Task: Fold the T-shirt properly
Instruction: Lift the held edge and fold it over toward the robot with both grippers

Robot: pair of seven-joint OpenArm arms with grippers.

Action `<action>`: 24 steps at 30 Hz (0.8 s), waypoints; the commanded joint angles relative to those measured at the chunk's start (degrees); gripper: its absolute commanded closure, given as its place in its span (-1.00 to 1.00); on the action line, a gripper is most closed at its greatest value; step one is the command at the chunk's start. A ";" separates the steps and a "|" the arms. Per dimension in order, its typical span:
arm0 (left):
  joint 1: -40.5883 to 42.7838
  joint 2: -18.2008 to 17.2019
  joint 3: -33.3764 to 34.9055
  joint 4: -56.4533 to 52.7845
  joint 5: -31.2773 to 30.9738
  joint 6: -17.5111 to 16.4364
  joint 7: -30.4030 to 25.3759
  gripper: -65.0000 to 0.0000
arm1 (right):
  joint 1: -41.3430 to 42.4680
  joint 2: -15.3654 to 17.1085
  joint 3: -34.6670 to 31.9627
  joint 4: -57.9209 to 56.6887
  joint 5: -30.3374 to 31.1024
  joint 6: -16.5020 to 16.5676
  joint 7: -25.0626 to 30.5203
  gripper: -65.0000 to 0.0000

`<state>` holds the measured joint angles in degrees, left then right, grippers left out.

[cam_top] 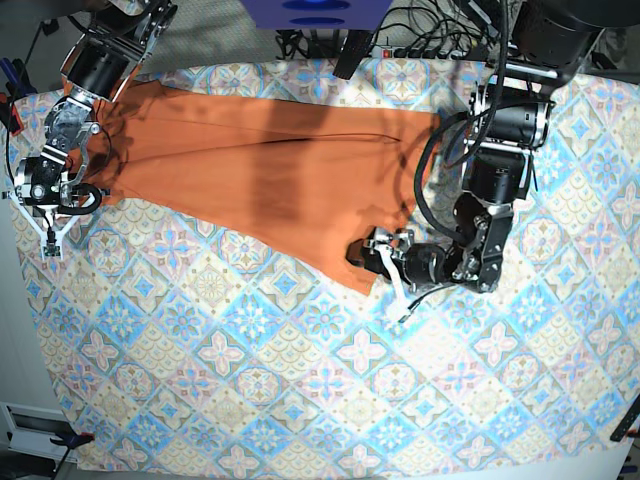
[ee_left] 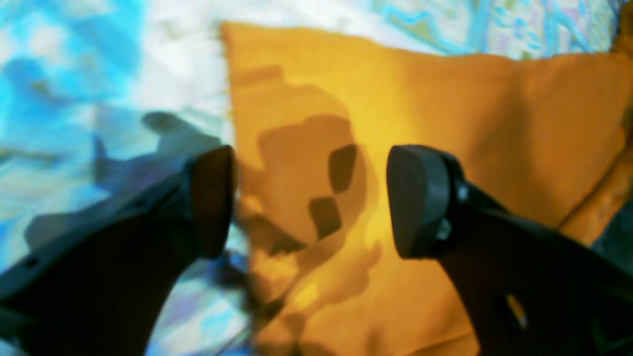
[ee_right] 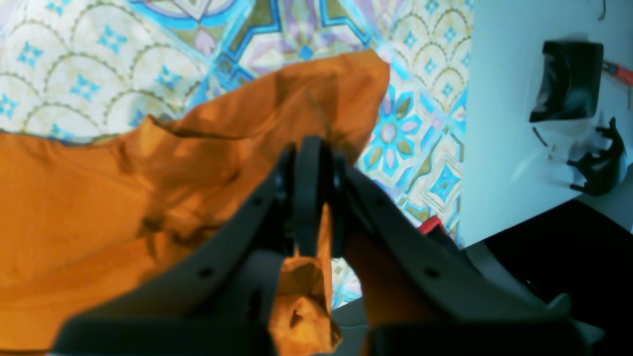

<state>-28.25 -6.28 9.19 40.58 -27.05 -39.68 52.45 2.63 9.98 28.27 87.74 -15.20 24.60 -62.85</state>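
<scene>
T-shirt (ee_right: 74, 198) pinched by right tool (ee_right: 314, 193).

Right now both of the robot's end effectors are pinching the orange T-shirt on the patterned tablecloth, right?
Not quite. Only the right end effector pinches the orange T-shirt. The left end effector is open down at its edge, gripping nothing, as the left wrist view shows. The T-shirt does lie on the patterned tablecloth.
</scene>
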 commanded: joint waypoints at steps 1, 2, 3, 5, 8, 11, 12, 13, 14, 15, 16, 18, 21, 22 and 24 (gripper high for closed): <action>-2.21 0.26 0.08 0.52 -0.34 -0.32 -0.36 -0.43 | 0.84 0.97 0.08 1.18 -0.49 -0.29 0.56 0.97; -2.39 0.70 0.08 0.52 -0.25 -0.32 -1.06 -0.43 | 0.84 0.97 0.08 1.18 -0.49 -0.29 0.56 0.97; -2.48 0.88 0.17 0.43 -0.16 -0.32 -1.85 -0.43 | 0.84 0.97 0.08 1.18 -0.49 -0.29 0.56 0.97; -2.91 0.97 0.17 -1.41 -0.16 -0.32 -3.35 -0.43 | 0.84 0.97 0.08 1.18 -0.49 -0.29 0.56 0.97; -5.46 1.05 0.17 -7.48 -0.16 -0.32 -5.28 -0.43 | 0.84 0.97 0.08 1.18 -0.49 -0.29 0.56 0.97; -7.40 1.05 0.79 -13.37 -0.16 -0.32 -8.36 -0.43 | 0.84 0.97 0.08 1.27 -0.49 -0.29 0.56 0.97; -7.66 1.05 2.37 -14.86 -0.16 -0.32 -9.41 -0.43 | 0.84 0.97 0.08 1.27 -0.49 -0.29 0.56 0.97; -7.66 1.14 4.22 -15.39 -0.42 -0.32 -10.03 -0.42 | 0.84 0.97 0.08 1.27 -0.49 -0.29 0.56 0.97; -7.66 1.23 5.71 -15.39 -0.60 -0.32 -10.38 -0.38 | 0.84 0.97 0.08 1.27 -0.49 -0.29 0.56 0.97; -7.66 1.67 7.20 -15.39 -0.69 -0.32 -10.64 -0.32 | 0.84 0.97 0.08 1.27 -0.49 -0.29 0.56 0.97; -7.49 2.55 8.35 -15.48 -0.69 -0.32 -10.64 -0.21 | 0.84 0.97 0.08 1.27 -0.49 -0.29 0.56 0.97; -7.31 3.69 9.49 -15.57 -0.51 -0.32 -10.64 0.06 | 0.84 0.97 0.08 1.27 -0.49 -0.29 0.56 0.97; -7.22 5.01 9.49 -15.65 -0.25 -0.32 -10.64 0.48 | 0.84 0.97 0.08 1.27 -0.49 -0.29 0.56 0.97; -7.13 5.01 9.58 -15.65 -0.16 -0.32 -10.64 0.59 | 0.84 0.97 0.08 1.27 -0.49 -0.29 0.56 0.97; -7.13 5.01 9.58 -15.65 -0.16 -0.32 -10.56 0.82 | 0.84 0.97 0.08 1.27 -0.49 -0.29 0.56 0.97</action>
<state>-33.71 -0.51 18.90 24.51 -27.66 -40.51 41.47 2.55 10.00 28.27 87.77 -15.22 24.60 -62.85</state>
